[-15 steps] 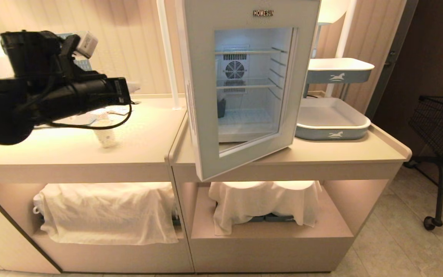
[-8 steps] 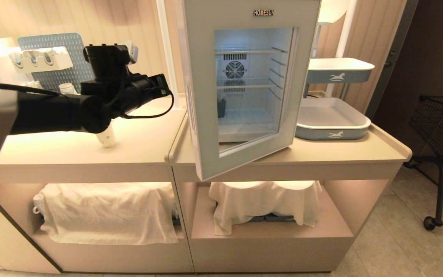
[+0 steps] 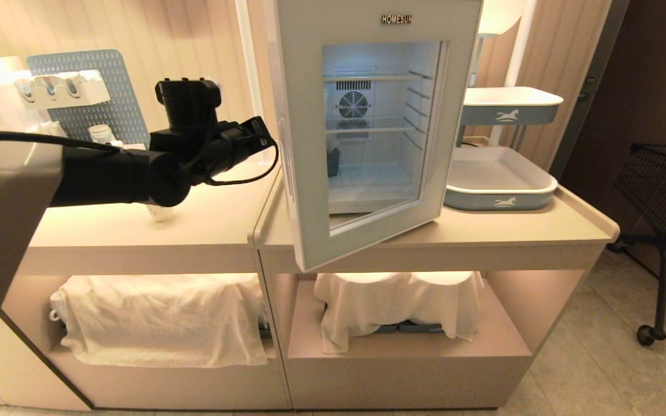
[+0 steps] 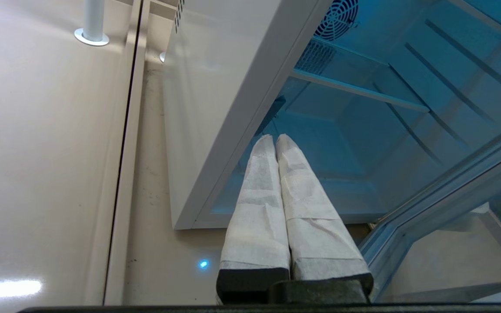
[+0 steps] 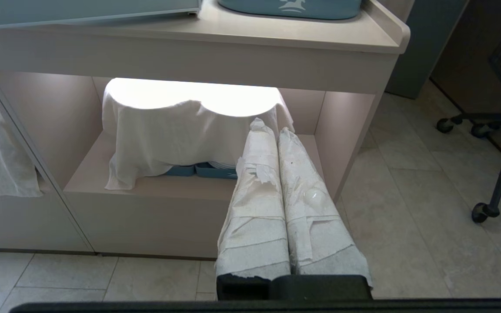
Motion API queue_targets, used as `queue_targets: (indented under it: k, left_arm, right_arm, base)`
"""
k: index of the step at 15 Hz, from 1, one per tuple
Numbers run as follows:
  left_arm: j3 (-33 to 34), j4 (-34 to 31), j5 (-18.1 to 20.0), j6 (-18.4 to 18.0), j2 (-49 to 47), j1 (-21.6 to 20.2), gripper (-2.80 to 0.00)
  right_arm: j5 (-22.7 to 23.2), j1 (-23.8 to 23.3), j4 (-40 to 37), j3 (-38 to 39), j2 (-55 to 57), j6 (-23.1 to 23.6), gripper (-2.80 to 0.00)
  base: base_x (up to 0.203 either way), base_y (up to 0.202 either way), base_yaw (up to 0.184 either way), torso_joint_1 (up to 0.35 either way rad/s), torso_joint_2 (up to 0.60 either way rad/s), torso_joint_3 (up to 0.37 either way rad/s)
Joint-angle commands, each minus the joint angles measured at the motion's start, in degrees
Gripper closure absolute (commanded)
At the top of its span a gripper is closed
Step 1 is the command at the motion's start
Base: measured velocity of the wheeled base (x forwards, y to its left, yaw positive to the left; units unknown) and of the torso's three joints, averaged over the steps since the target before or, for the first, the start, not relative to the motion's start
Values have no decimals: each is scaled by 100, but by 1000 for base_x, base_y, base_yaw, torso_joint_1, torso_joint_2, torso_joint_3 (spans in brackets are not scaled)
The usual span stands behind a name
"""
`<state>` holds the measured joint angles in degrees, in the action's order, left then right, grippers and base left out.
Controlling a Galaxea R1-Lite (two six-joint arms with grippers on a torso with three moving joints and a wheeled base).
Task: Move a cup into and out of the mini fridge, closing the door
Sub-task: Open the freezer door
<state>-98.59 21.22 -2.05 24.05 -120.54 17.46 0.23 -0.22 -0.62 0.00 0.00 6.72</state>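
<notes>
head view: the left gripper (image 3: 263, 134) reaches level toward the back of the open door (image 3: 367, 144), and the cup (image 3: 159, 212) stands on the counter (image 3: 217, 214) under the arm, so a low forearm could tip it. left wrist view: the taped fingers (image 4: 272, 195) are pressed together, empty, aimed into the mini fridge (image 4: 215, 87); a careless shove might rock it. right wrist view: the right gripper (image 5: 270, 130) hangs low, closed, holding nothing.

Mini fridge (image 3: 367, 115) on counter (image 3: 483, 225), door (image 3: 310, 173) open; cup (image 3: 159, 212) left of it.
</notes>
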Motion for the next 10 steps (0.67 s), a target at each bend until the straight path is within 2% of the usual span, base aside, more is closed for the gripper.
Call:
queue_targets:
  k: [1,5,10]
  left_arm:
    - [7,9,-77,75,6,56,0]
    - [15,-4,-235,294,48,303,0]
    - [21,-4,-300,573,119,416,0]
  right_arm:
    - [3,4,1,105,0,-3,0]
    - [3,-2,1,105,0,5,0]
    - [3,1,1,105,0,5,0]
  base:
    - [0,0,0,0,0,0]
    - [0,0,0,0,0,0]
    - [0,0,0,0,0,0]
